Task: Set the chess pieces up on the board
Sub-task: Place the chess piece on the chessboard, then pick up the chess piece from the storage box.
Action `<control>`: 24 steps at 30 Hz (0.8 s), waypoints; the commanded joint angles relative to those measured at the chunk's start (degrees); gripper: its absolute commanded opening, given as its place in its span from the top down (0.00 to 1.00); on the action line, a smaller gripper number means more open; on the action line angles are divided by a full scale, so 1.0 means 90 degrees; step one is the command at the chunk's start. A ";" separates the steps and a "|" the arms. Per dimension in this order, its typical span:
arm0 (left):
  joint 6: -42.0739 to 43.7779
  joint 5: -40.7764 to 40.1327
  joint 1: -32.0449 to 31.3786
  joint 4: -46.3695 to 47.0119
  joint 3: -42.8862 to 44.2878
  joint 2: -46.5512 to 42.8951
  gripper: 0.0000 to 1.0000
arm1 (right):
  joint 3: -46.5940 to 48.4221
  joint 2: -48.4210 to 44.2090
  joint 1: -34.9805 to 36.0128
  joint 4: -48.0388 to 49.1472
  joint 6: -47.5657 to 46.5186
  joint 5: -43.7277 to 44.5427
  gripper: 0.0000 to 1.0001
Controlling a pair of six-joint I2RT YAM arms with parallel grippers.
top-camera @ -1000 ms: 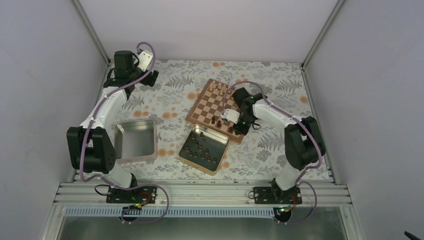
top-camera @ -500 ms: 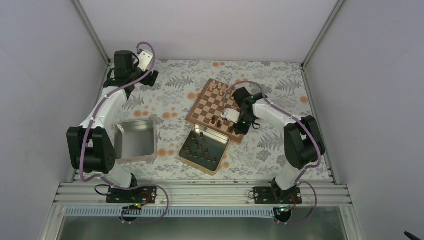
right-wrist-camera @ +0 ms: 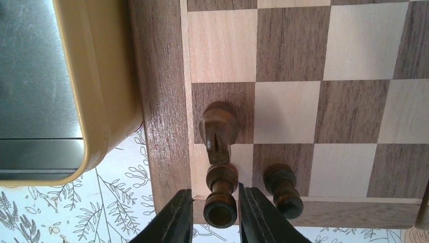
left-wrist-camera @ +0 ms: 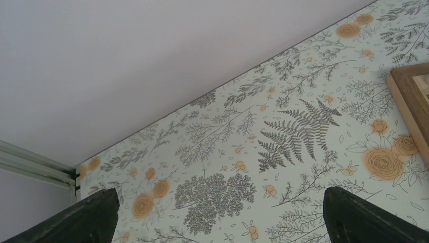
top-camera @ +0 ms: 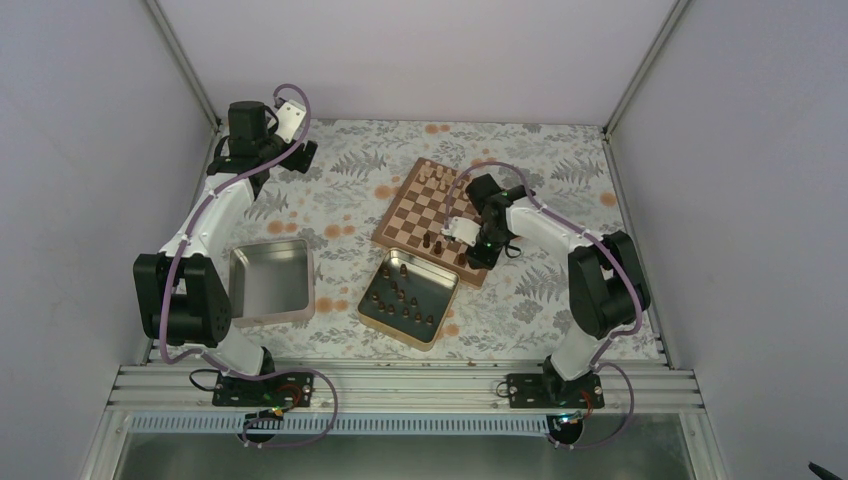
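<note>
The chessboard (top-camera: pixel 425 210) lies at mid-table, and its corner shows in the right wrist view (right-wrist-camera: pixel 162 101). My right gripper (right-wrist-camera: pixel 215 212) is at the board's near corner (top-camera: pixel 468 243). Its fingers stand on both sides of a dark rook (right-wrist-camera: pixel 220 195) that is upright on the corner square. There is a small gap at the left finger, so the jaws are slightly open. A dark knight (right-wrist-camera: pixel 218 129) and another dark piece (right-wrist-camera: pixel 283 190) stand on the squares beside it. My left gripper (left-wrist-camera: pixel 217 217) is wide open and empty over the cloth at the far left (top-camera: pixel 262 140).
A gold-rimmed tin (top-camera: pixel 385 318) holding several dark pieces sits against the board's near edge, and its rim shows in the right wrist view (right-wrist-camera: pixel 96 101). An empty metal tin (top-camera: pixel 272 282) lies at the left. Pale pieces (top-camera: pixel 436 178) stand on the board's far rows.
</note>
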 commanded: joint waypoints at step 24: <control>-0.0016 0.0177 -0.0032 -0.0005 0.0127 -0.0071 0.00 | 0.2401 0.0810 0.2096 -0.0799 0.0069 -0.0347 0.65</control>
